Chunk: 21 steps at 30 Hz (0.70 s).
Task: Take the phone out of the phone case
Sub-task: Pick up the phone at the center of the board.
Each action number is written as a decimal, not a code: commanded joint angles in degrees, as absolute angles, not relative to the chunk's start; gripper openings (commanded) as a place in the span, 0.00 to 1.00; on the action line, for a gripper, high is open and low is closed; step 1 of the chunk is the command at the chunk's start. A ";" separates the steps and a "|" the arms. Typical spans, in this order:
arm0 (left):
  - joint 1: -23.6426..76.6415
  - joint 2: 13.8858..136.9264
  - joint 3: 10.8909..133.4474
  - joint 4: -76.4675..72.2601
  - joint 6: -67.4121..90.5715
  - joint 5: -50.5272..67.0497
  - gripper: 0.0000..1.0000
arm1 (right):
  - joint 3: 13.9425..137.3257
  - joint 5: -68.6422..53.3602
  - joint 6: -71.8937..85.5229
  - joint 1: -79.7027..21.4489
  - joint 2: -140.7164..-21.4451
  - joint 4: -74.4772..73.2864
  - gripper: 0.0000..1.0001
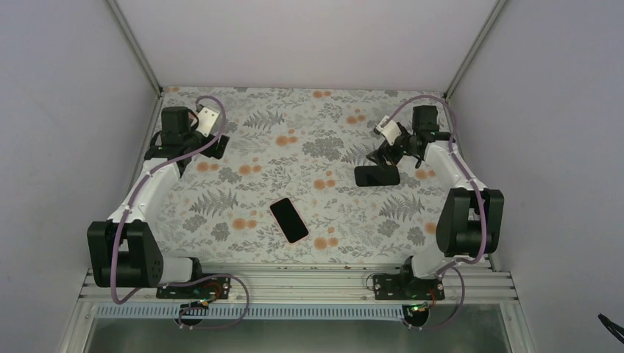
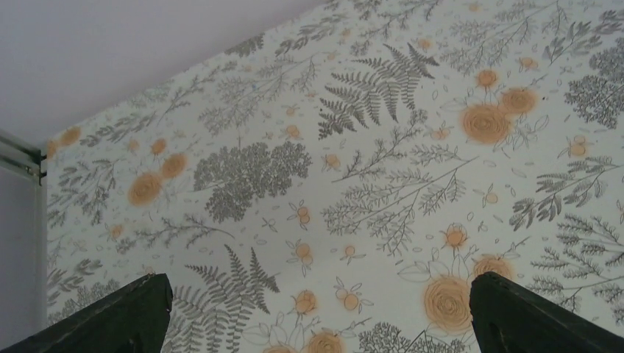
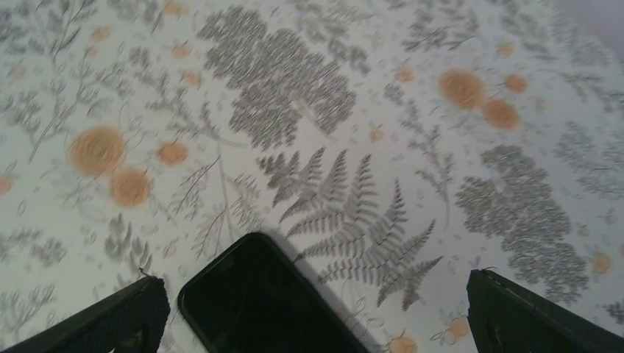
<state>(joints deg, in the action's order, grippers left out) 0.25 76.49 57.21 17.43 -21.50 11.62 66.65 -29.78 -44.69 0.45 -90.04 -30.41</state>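
Mid-desk, pink-rimmed phone lies flat, long axis far-left to near-right. Black slab under right tool lies left-right; case or phone unclear, partly cropped. Left tool and right tool spread, empty.

Soft, even light fills the space between pale walls, throwing only faint shadows on the floral surface. The left wrist view is crisp; the right wrist view is smeared with blur, its print soft.

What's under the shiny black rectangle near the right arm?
Only the flowery table cover shows around the shiny black rectangle; anything directly beneath is hidden.
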 commanded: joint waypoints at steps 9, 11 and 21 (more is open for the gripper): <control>-0.61 73.31 57.72 20.95 -27.11 15.28 1.00 | 76.50 -25.28 -82.70 -0.15 -99.27 -61.54 1.00; -0.64 73.46 58.06 20.77 -27.33 15.10 1.00 | 78.41 -21.84 -86.54 -0.76 -101.65 -63.88 1.00; -0.60 74.61 55.79 20.60 -28.37 14.67 1.00 | 80.18 -12.38 -92.25 -3.89 -109.32 -58.79 1.00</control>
<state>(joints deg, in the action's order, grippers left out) -0.25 74.52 56.75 20.49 -27.05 14.04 78.35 -16.32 -88.71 -2.98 -106.30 -59.86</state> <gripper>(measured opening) 0.996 0.997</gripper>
